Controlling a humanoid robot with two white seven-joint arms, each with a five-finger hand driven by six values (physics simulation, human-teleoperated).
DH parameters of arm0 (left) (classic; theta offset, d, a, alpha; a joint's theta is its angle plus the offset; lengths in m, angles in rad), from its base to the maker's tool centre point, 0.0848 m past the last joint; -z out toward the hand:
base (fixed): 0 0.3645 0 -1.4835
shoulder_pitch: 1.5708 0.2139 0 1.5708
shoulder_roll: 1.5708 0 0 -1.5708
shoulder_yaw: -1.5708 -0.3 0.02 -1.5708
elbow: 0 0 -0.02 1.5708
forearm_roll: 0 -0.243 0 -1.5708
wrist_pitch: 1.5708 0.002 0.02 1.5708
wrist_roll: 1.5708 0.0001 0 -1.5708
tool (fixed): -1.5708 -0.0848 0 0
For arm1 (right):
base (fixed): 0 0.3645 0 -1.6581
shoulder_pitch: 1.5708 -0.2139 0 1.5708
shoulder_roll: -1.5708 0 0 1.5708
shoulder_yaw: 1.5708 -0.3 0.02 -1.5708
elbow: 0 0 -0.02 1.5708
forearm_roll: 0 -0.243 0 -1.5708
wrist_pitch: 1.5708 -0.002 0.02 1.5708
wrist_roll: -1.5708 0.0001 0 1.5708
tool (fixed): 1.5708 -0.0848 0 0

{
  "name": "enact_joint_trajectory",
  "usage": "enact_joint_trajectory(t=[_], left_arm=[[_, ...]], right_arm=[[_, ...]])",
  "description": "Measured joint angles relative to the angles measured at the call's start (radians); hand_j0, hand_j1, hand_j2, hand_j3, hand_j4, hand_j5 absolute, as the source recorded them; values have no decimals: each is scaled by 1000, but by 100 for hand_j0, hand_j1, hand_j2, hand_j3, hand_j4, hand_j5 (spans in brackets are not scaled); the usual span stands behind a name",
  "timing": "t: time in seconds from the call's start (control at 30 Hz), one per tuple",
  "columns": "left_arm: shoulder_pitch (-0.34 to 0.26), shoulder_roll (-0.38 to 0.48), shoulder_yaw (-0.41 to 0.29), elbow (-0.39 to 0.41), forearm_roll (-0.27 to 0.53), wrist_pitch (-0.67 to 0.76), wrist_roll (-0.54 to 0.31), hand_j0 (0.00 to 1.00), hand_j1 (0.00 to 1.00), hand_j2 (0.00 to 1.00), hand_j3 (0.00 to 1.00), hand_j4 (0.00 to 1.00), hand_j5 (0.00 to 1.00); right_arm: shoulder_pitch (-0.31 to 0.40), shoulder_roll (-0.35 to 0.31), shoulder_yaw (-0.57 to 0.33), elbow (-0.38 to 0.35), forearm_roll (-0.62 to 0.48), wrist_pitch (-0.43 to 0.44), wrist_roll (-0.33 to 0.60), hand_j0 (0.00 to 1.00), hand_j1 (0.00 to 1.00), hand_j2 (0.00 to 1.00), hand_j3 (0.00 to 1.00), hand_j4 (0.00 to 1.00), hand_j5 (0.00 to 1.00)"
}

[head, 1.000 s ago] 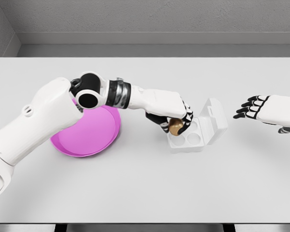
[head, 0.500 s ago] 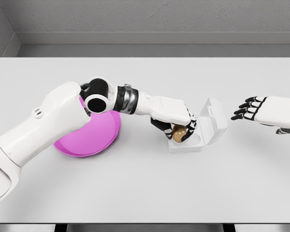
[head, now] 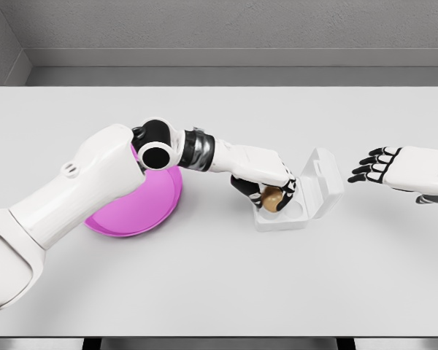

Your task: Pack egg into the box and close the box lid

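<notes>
My left arm reaches in from the lower left and stretches across a pale grey bench (head: 226, 284). My left hand (head: 271, 188) hovers low over a small white box (head: 296, 213), its dark fingers (head: 287, 198) curled around a brown egg (head: 271, 198). The egg sits in my grip right above the near-left part of the box tray, at or just inside a cup there; I cannot tell whether it already touches the tray. My hand covers most of the tray's left side, so the cups under it are hidden.

The box lid (head: 323, 179) stands open, tilted up and back on the far side of my left hand, away toward the right. It leans away from the tray and nothing touches it.

Behind my left forearm, near the elbow, lies a pink bowl (head: 142, 208), shallow and round. My upper arm hides its left part. It is well apart from the box.

My right hand (head: 383, 166) hangs over the bench on the far right, beyond the lid and clear of it. Its black-tipped fingers are spread loosely toward the box and hold nothing. Only the hand and a short piece of the wrist show before the picture's edge.
</notes>
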Motion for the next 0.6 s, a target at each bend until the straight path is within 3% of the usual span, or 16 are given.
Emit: enact_joint_trajectory(t=[0.6], left_arm=[[0, 10, 1, 0, 1, 0, 0, 79, 79, 79, 79, 79, 79]], right_arm=[[0, 16, 14, -1, 0, 0, 0, 100, 100, 100, 100, 100, 100]])
